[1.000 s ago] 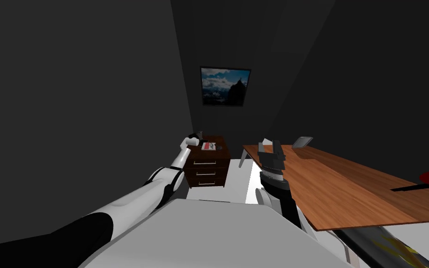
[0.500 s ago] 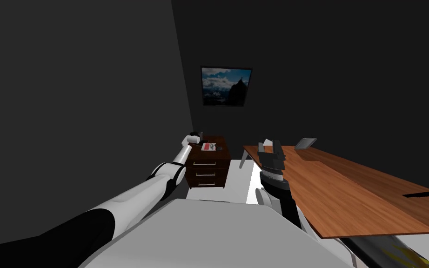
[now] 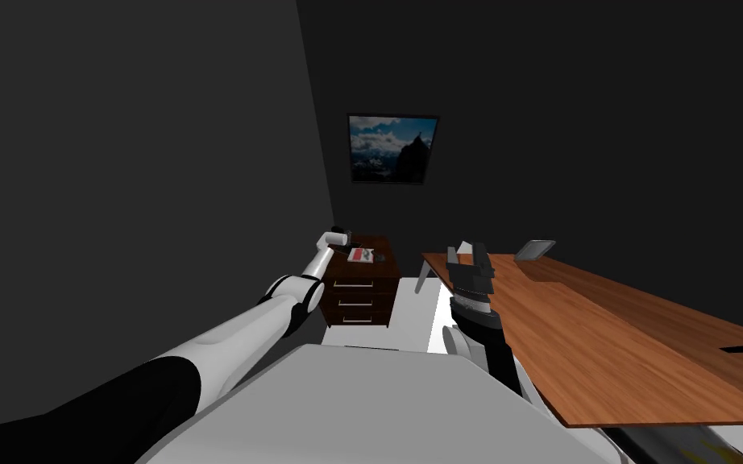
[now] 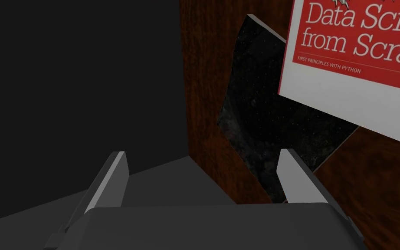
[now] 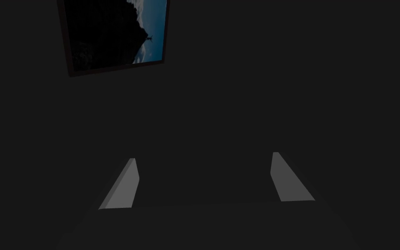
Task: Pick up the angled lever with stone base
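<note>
Left wrist view. Left tool spread wide and empty, poised at an edge of the counter (a dark wooden unit with three drawers, set in the room's corner). One finger lies in line with a dark-covered book with pale page edges on the counter top. The other finger hangs out past the counter's edge, over the grey floor. A red-and-white book overlaps the far side of the dark book; whether it rests on that book or merely stands in front of it cannot be told. Right tool likewise wide open and empty, held raised at the robot's right, well apart from the work.

Hazards, as judged:
1. The tool is off-centre, with the dark book toward one finger rather than between the two. An advance on this line would likely drive that finger onto the dark book or the counter's edge, and a closure would catch nothing.
2. The dark book looks broad and flat, offering thin fingers little to pinch, so a grip on a slanted edge may slip.
3. If the red-and-white book does bear on the dark one, lifting the dark one could drag it or tip it off the counter.
</note>
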Controlling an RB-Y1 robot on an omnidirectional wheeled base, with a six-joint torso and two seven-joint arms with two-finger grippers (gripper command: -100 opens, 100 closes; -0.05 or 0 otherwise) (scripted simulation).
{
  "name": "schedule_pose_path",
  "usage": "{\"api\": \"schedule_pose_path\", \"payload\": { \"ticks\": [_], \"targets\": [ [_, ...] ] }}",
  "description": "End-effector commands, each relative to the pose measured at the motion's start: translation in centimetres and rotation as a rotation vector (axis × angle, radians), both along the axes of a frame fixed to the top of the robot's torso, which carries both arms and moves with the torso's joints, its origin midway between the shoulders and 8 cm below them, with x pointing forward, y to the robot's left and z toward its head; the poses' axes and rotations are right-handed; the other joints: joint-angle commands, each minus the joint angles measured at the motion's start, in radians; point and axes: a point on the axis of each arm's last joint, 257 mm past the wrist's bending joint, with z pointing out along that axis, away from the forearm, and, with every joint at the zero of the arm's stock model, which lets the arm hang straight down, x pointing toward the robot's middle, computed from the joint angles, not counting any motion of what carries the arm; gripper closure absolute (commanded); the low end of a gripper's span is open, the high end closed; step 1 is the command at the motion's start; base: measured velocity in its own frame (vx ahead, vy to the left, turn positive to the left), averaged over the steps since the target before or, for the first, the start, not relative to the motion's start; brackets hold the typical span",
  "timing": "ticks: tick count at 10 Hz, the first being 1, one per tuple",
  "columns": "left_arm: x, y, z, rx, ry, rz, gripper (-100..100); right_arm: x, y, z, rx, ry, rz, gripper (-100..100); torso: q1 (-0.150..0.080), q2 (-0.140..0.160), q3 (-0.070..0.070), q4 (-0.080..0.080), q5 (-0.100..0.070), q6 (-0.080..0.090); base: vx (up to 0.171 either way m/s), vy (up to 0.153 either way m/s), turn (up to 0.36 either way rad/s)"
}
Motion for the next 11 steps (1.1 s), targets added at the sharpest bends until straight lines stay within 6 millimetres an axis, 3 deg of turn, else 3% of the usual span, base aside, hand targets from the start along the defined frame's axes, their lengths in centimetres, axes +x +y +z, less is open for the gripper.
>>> {"api": "schedule_pose_path", "payload": {
  "ticks": [1, 2, 4, 5, 6, 7, 10, 11],
  "targets": [
    [0.1, -0.3, -0.1, 0.004, 0.051, 0.003, -100, 0.0, 0.0, 0.0, 0.000, 0.000, 0.000, 0, 0.000, 0.000, 0.000, 0.000, 0.000, 0.000, 0.033, -0.023, 0.044],
    [-0.4, 0.0, -1.6, 0.006, 0.097, 0.009, -100, 0.0, 0.0, 0.0, 0.000, 0.000, 0.000, 0, 0.000, -0.001, 0.000, 0.000, 0.000, 0.000, 0.041, -0.029, 0.030],
    [-0.6, -0.3, -1.7, 0.010, 0.146, 0.010, -100, 0.0, 0.0, 0.0, 0.000, 0.000, 0.000, 0, 0.000, 0.000, 0.000, 0.000, 0.000, 0.000, 0.030, -0.025, 0.025],
    [-1.2, 0.0, -3.0, 0.012, 0.191, 0.016, -100, 0.0, 0.0, 0.0, 0.000, 0.000, 0.000, 0, -0.001, -0.001, 0.000, 0.000, 0.000, 0.000, 0.039, -0.037, 0.030],
    [-1.2, -0.4, -2.6, 0.015, 0.218, 0.015, -100, 0.0, 0.0, 0.0, 0.000, 0.000, 0.000, 0, -0.001, -0.001, -0.001, 0.000, 0.000, 0.000, 0.056, -0.048, 0.042],
    [-2.0, -0.1, -4.2, 0.017, 0.272, 0.022, -100, 0.0, 0.0, 0.0, 0.000, 0.000, 0.000, 0, -0.002, -0.002, -0.001, 0.000, 0.000, 0.000, 0.053, -0.050, 0.024],
    [-3.2, -0.2, -5.6, 0.023, 0.367, 0.027, -100, 0.0, 0.0, 0.0, 0.000, 0.000, 0.000, 0, -0.001, -0.001, -0.001, 0.000, 0.000, 0.000, 0.037, -0.034, 0.018],
    [-3.4, -0.6, -5.1, 0.027, 0.392, 0.024, -100, 0.0, 0.0, 0.0, 0.000, 0.000, 0.000, 0, -0.001, -0.001, -0.001, 0.000, 0.000, 0.000, 0.065, -0.067, 0.032]
  ]
}}
